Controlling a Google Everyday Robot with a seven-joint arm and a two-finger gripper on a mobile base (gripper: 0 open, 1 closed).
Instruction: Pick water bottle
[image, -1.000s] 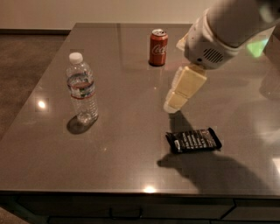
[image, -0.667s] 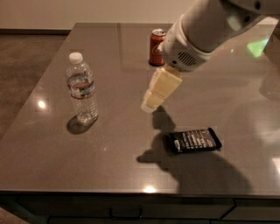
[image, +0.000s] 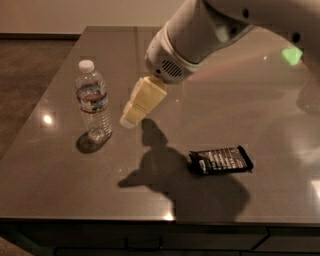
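The water bottle stands upright on the left part of the grey table. It is clear ribbed plastic with a white cap and a blue-red label band. My gripper hangs from the white arm just to the right of the bottle, at about its mid height, with a small gap between them. It holds nothing that I can see.
A black snack packet lies flat on the table to the right of the gripper's shadow. My white arm covers the back middle of the table. The table's front edge runs along the bottom of the view.
My gripper has moved left across the table, from above the black packet to close beside the bottle. The red can at the back is now hidden behind my arm.
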